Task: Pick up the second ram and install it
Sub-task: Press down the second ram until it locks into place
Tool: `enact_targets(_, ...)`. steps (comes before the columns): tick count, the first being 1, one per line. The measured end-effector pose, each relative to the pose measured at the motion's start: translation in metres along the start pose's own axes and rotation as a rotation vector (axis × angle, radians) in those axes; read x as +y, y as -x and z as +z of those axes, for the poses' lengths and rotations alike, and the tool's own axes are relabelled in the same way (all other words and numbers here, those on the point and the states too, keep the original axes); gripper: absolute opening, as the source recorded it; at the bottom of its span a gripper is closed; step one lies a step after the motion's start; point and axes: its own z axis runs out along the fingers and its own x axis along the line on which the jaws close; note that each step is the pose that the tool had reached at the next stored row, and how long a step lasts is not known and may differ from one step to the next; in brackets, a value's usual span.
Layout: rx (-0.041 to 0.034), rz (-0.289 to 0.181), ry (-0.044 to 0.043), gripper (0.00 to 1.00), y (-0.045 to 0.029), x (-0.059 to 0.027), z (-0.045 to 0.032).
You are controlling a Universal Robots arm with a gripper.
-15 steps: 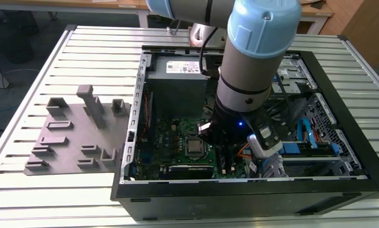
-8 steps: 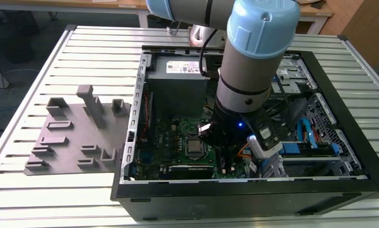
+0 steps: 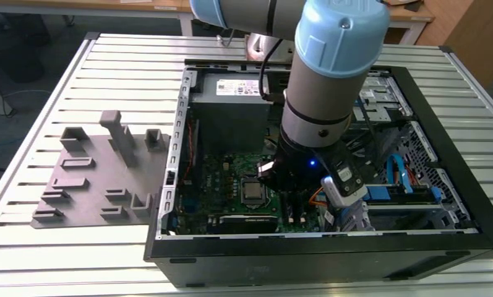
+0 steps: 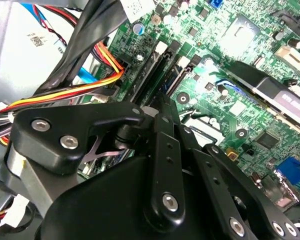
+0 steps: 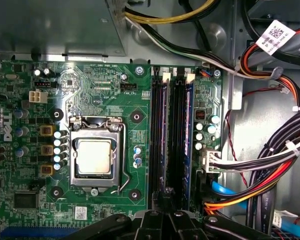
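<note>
Claw (image 5: 165, 200) low over memory slots, shut, whether it grips anything can't tell | second ram (image 5: 186, 145) apparently seated in motherboard (image 5: 100, 95) slot beside case cables | risk: half-seated stick, uneven push

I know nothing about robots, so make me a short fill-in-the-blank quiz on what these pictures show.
1. The gripper hangs inside an open computer ____.
2. In the first wrist view, the square silver processor sits in its socket on the ____ circuit board.
3. In the exterior view, the grey fixture plate lies on the slatted table, at the case's ____ in that view.

Missing words: case; green; left
</note>
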Motion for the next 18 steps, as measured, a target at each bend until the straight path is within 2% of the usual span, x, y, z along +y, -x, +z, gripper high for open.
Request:
enact_targets(5, -0.0003, 0.000, -0.0016, 0.07, 0.0000, 0.0000, -0.0009)
enact_targets(6, -0.0009, 0.000, 0.0000, 0.07, 0.0001, 0.0002, -0.0024)
enact_targets(10, -0.0002, 0.000, -0.0024, 0.07, 0.0003, -0.0005, -0.0156)
enact_targets(12, -0.0001, 0.000, -0.0024, 0.07, 0.0005, 0.0004, -0.0179)
enact_targets(14, -0.0001, -0.001, -0.0026, 0.07, 0.0005, 0.0046, -0.0182)
enact_targets(18, -0.0001, -0.003, -0.0026, 0.07, 0.0008, 0.0190, -0.0187)
